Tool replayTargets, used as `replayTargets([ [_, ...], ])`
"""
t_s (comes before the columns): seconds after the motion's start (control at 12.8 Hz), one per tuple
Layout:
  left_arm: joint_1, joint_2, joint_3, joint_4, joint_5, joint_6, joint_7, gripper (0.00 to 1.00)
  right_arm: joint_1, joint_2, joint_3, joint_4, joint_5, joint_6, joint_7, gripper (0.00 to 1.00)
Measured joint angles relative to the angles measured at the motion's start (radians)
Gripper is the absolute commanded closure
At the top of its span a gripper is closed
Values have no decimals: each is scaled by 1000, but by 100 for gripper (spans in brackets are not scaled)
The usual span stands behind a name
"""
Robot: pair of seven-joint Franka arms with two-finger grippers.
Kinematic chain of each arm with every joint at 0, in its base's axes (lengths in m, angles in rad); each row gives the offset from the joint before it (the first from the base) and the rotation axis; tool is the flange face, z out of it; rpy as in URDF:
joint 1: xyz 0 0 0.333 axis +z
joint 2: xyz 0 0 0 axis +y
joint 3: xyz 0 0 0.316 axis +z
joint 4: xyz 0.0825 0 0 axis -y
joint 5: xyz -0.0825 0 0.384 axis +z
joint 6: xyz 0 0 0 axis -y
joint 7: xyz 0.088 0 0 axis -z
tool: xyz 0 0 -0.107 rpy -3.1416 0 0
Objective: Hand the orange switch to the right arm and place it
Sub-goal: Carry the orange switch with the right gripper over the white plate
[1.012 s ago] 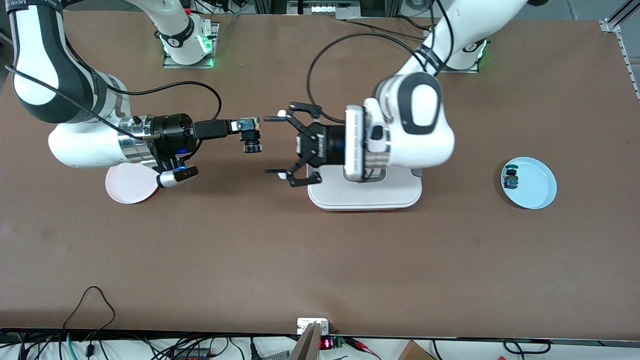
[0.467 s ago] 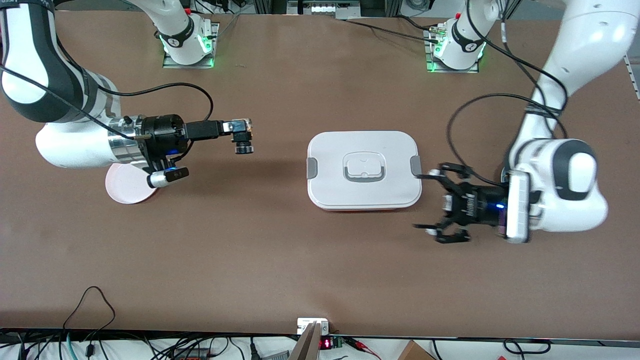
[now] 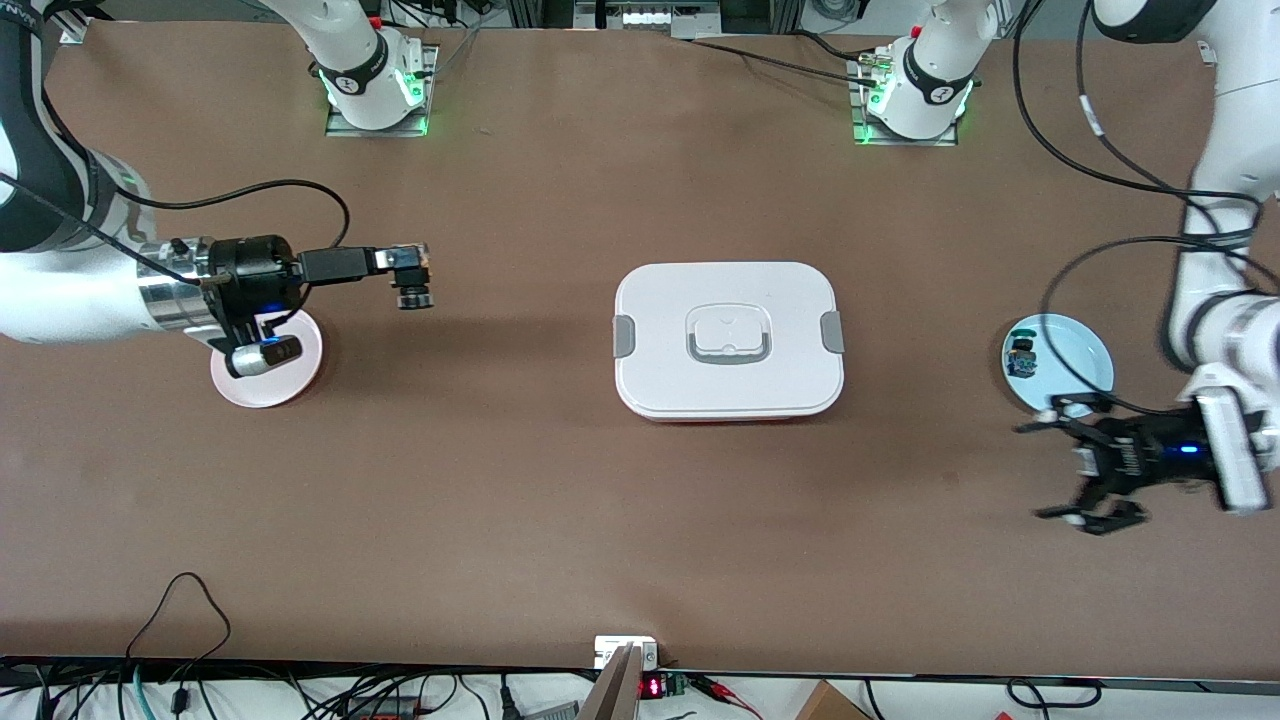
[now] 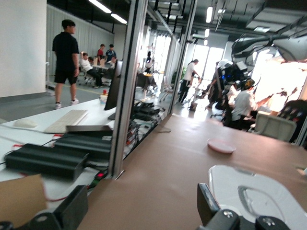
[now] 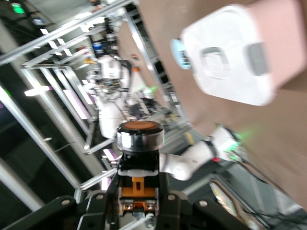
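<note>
- The table (image 3: 560, 500) is a matte brown sheet, flat and plain.
- At its middle sits a white lidded box (image 3: 728, 338), a rounded rectangle of smooth plastic with grey clips at both ends, a raised handle in the lid and a red edge along its base.
- A round pale-pink plate (image 3: 300, 385) lies toward the right arm's end; a round light-blue plate (image 3: 1080, 375) lies toward the left arm's end, with a small blue and dark green switch (image 3: 1022, 357) on it.
- The right gripper (image 3: 408, 264), slim and black past a silver wrist ring, is up over bare table between the pink plate and the box, its jaws clamped on the orange switch (image 3: 412, 280).
- In the right wrist view the orange switch (image 5: 140, 163) stands between the jaws: black and yellow-orange blocky body, shiny metal collar, round orange cap pointing away from the gripper.
- The left gripper (image 3: 1050, 470), black open linkage on a white flange, hangs over the table just beside the blue plate, on the side nearer the front camera, jaws spread wide and holding nothing.
- No writing is legible.
</note>
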Motion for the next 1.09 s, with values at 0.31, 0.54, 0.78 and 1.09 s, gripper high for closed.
replayTargets([
  [0.31,15,-31,105,227,398,30,-124,0,-83,-26,-1,-1,-304,-80,-121,95],
  [0.54,-30,-141,107,292,774,50,-410,0,-108,-36,-2,-2,-625,-89,-296,95],
  [0.78,-184,-346,105,300,1099,-19,-760,0,-106,-47,1,-2,-927,-52,-459,95],
  [1.09,-358,-514,105,281,1260,-260,-1332,0,-106,-46,3,-32,-1165,107,-715,95],
])
